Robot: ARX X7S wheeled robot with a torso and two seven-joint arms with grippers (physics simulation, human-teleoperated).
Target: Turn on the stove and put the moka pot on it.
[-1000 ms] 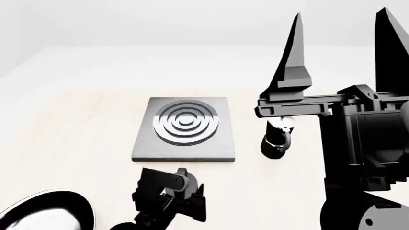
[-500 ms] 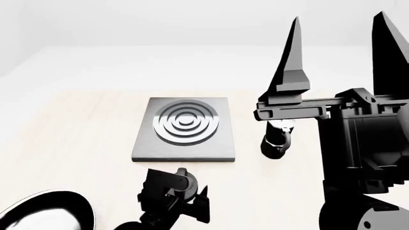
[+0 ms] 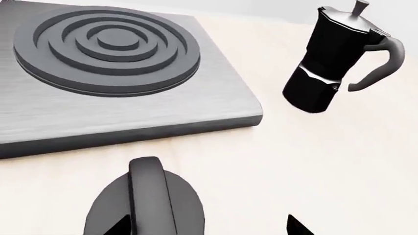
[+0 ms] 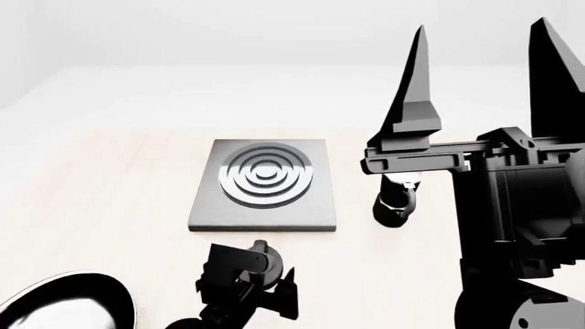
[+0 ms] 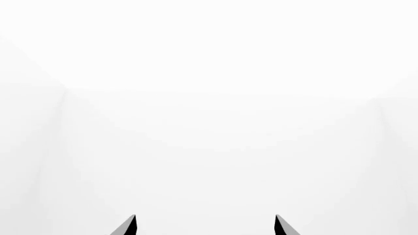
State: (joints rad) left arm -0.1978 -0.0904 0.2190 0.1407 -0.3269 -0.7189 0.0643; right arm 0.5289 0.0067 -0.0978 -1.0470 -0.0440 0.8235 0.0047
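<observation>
Stove [image 4: 265, 185]: flat on the worktop [image 4: 109, 185], centre, burner rings up.
Knob [image 3: 147, 203]: just off the stove's near edge.
Moka pot [image 3: 333, 58]: upright, beside the stove's right edge, not touching.
Left gripper [image 4: 260, 284]: low at the knob; fingers' spacing unclear.
Right gripper [image 4: 480, 82]: raised, fingers apart, holding nothing.

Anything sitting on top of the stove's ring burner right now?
Nothing: the stove shows bare rings in both the head and left wrist views. The moka pot stands on the table beside it, apart. No part of the burner is covered.
</observation>
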